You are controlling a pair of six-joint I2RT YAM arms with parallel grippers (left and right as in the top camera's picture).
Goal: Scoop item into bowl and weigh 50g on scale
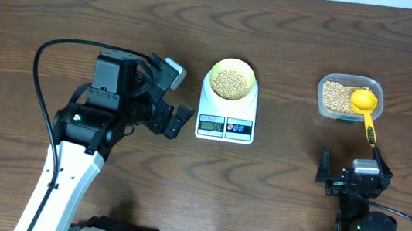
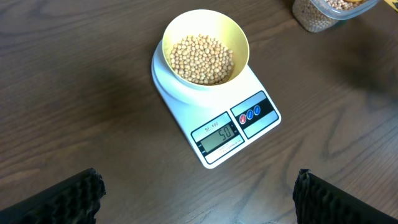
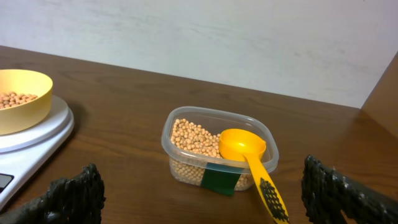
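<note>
Looks basically done to me: the bowl (image 2: 205, 22) of soybeans (image 2: 201, 59) sits on the scale (image 2: 186, 115), straight ahead of the left end effector (image 2: 196, 202), and the display reads 50. The yellow scoop (image 3: 242, 144) rests in the tub (image 3: 171, 134) ahead of the right end effector (image 1: 352, 165). Both are spread wide, holding nothing.

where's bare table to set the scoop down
Bare wood between the scale and the tub, and a strip along the far edge behind both. Crowded: left of the scale, by the left gripper; in front of the tub, the scoop handle and right gripper.
</note>
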